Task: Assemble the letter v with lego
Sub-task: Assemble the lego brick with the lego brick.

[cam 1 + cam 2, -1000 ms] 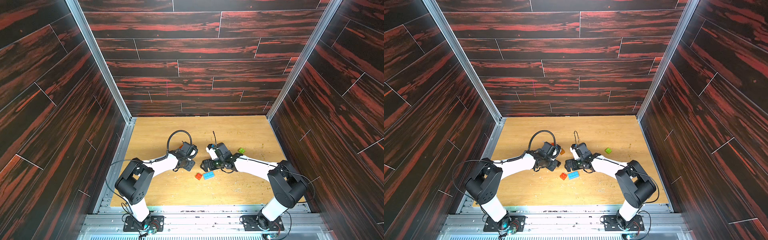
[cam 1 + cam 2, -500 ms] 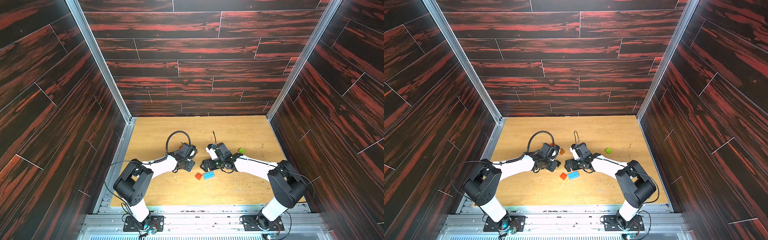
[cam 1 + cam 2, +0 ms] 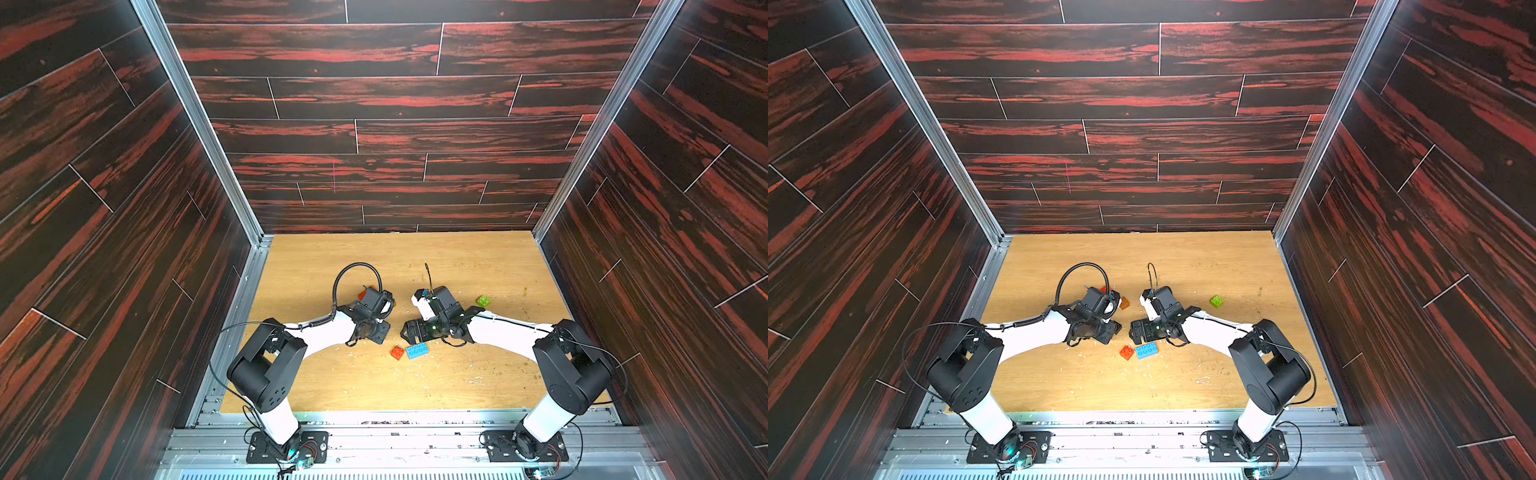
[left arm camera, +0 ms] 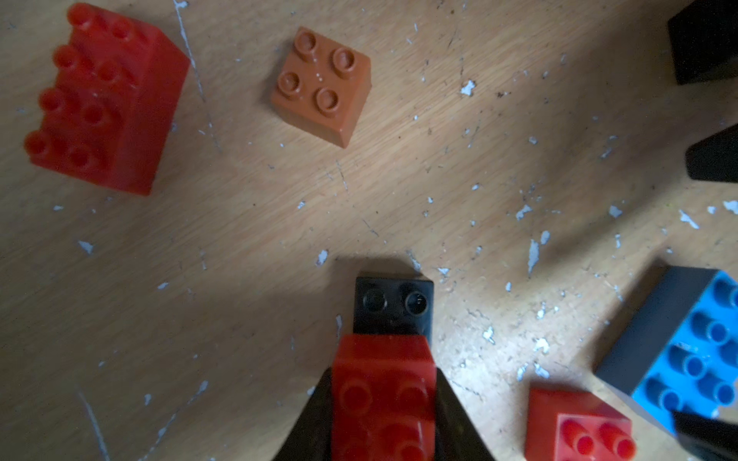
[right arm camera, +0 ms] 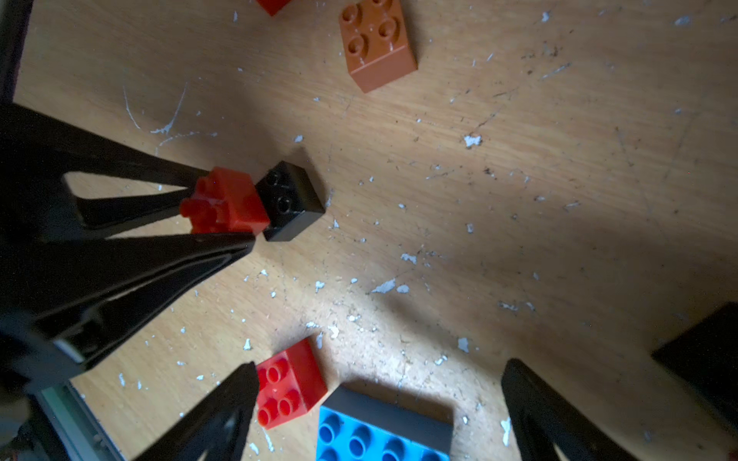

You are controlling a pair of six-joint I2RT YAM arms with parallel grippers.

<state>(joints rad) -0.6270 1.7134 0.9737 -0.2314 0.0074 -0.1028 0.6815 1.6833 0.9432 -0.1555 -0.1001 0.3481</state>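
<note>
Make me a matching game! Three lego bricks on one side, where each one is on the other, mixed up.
Bricks:
1 black brick
2 light blue brick
3 green brick

Places:
A alone, away from the rest
B touching the red brick in the left fingers
C next to a loose small red brick

Pairs: 1-B, 2-C, 3-A

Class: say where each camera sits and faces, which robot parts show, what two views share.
Top views: high up front, looking down at the table; left arm and right arm whole.
Left wrist: on that arm, facing the table; left end effector shut on red brick over black brick.
Right wrist: likewise; open right end effector, plus the left one.
Shared: both wrist views show the orange-brown brick.
</note>
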